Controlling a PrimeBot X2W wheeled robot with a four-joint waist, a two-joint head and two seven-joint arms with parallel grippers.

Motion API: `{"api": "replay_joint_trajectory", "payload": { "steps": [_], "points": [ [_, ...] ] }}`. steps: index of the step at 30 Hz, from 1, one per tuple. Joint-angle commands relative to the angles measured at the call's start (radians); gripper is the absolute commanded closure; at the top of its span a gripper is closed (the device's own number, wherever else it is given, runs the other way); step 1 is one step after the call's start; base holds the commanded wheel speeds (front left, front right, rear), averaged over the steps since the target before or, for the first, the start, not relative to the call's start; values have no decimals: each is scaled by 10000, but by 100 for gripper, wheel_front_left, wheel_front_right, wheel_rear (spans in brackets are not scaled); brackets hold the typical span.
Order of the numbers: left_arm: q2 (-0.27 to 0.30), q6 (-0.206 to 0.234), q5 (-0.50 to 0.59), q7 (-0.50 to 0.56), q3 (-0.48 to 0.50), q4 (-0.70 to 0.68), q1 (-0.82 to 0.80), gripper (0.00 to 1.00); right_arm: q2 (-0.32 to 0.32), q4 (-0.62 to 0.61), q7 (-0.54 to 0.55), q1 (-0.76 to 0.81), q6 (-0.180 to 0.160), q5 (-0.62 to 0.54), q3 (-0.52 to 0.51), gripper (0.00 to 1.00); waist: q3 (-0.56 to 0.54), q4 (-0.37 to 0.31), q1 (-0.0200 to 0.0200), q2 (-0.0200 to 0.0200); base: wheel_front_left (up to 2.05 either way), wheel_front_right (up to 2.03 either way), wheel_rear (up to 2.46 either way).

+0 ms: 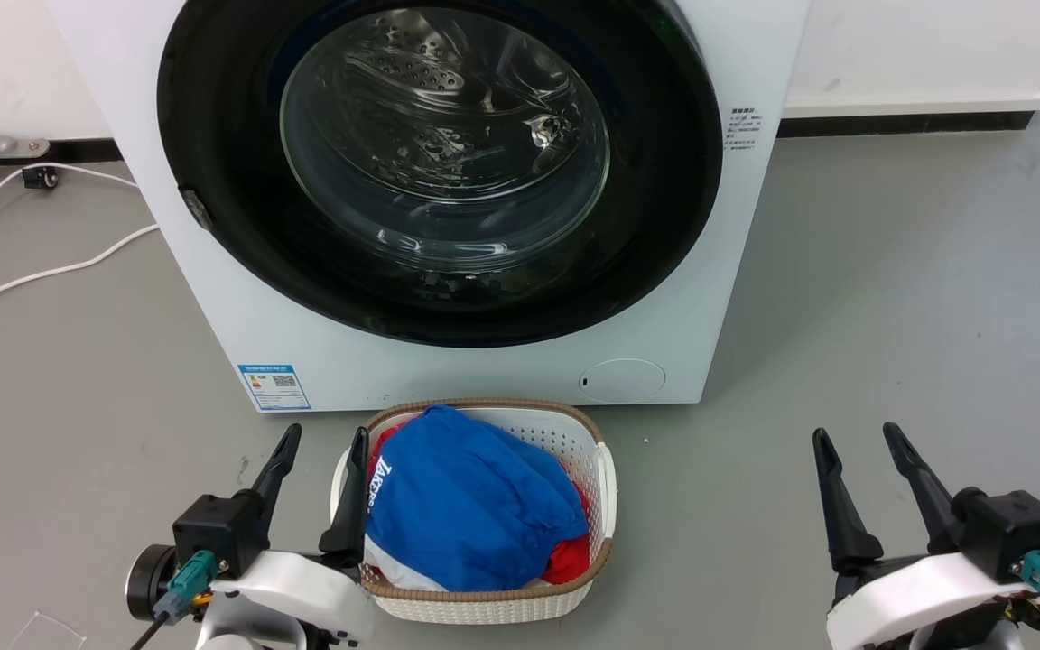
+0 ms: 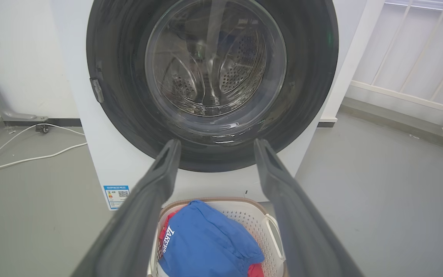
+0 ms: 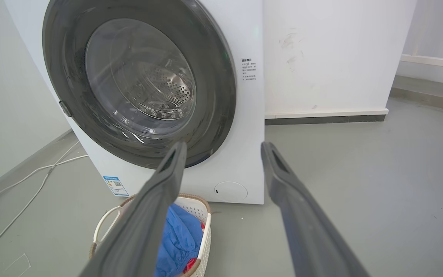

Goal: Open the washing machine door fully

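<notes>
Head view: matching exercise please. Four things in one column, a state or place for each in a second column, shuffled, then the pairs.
1. washing machine door
2. laundry basket
3. white cable
4. left end effector

A. open, holding nothing
B. closed on the washing machine
C. lying on the floor at the view's left
D. holds blue and red clothes

Pairs: 1-B, 2-D, 3-C, 4-A
</notes>
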Motion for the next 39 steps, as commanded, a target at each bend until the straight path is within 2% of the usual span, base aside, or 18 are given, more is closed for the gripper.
{"api": "replay_joint_trajectory", "payload": {
  "steps": [1, 26, 36, 37, 38, 39],
  "points": [
    [-35, 25, 204, -78, -37, 8, -92, 0, 34, -117, -95, 59, 19, -252, 24, 0, 0, 0, 0, 0, 0, 0, 0],
    [-376, -105, 1078, -543, 313, 459, -133, 0, 52, -171, -74, 244, 13, -1113, 84, 0, 12, -40, 0, 0, 0, 0, 0],
    [-443, -132, 905, -533, 507, 550, -132, 0, 51, -11, -123, 152, 13, -817, 62, 0, 25, -48, 0, 0, 0, 0, 0],
    [-449, -135, 914, -533, 519, 545, -131, 0, 51, 15, -122, 152, 13, -691, 64, 38, 30, -50, 0, 0, 0, 0, 0],
    [-454, -138, 928, -533, 523, 545, -129, 0, 51, 18, -141, 142, 13, -656, 72, 92, 33, -51, 0, 0, 0, 0, 0],
    [-458, -140, 934, -533, 528, 552, -129, 0, 51, 20, -159, 132, 13, -636, 71, 100, 36, -50, 0, 0, 0, 0, 0]
  ]
}}
